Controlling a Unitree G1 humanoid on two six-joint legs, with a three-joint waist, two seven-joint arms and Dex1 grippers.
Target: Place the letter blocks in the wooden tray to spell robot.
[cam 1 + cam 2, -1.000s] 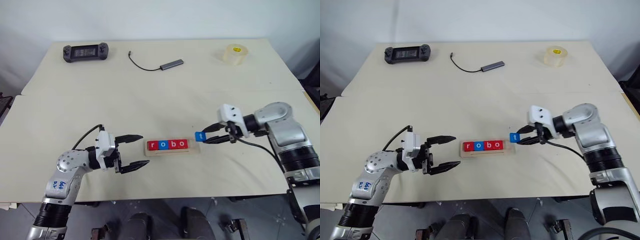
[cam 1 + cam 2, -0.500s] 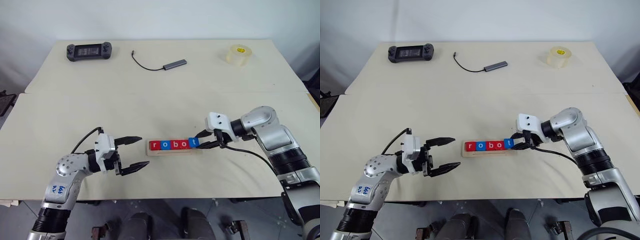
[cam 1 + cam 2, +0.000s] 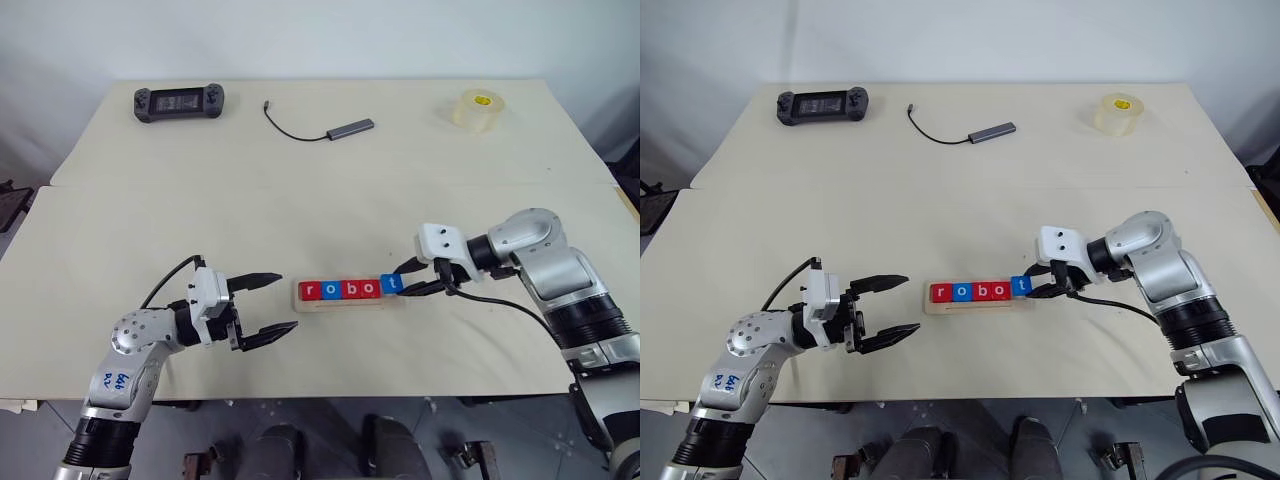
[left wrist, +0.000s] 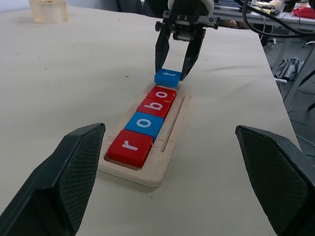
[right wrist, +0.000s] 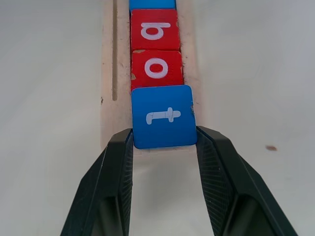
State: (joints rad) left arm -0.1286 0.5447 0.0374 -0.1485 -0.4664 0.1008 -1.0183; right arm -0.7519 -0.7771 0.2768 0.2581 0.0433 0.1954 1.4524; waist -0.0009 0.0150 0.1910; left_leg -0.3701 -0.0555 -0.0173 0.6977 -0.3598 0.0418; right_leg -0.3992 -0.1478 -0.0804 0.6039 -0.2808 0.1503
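On the cream tabletop [image 3: 320,190], the left end effector [image 3: 270,303] hovered with its two black fingers spread wide and nothing between them, pointing toward the near end of the wooden tray [image 3: 350,301] but well short of it. The tray itself, a long narrow block of pale wood with a thin groove along one side, lay near the front edge and held four letter blocks in a tight row: a red r [image 4: 130,146], a blue o [image 4: 145,124], a red b [image 4: 154,107] and a red o [image 4: 163,93], each a flat square with a white letter. At the row's right end, the blue t [image 5: 163,116] sat tilted, its far edge against the last red block and its near edge raised over the tray's end lip, pinched on both sides by the right end effector [image 3: 412,279], whose fingers stood narrowed on it. Farther back, well apart from the tray, lay a dark handheld game controller [image 3: 179,102], a grey adapter with a curling black cable [image 3: 346,128] and a translucent roll of tape [image 3: 472,109]. Nothing lay between those and the tray.
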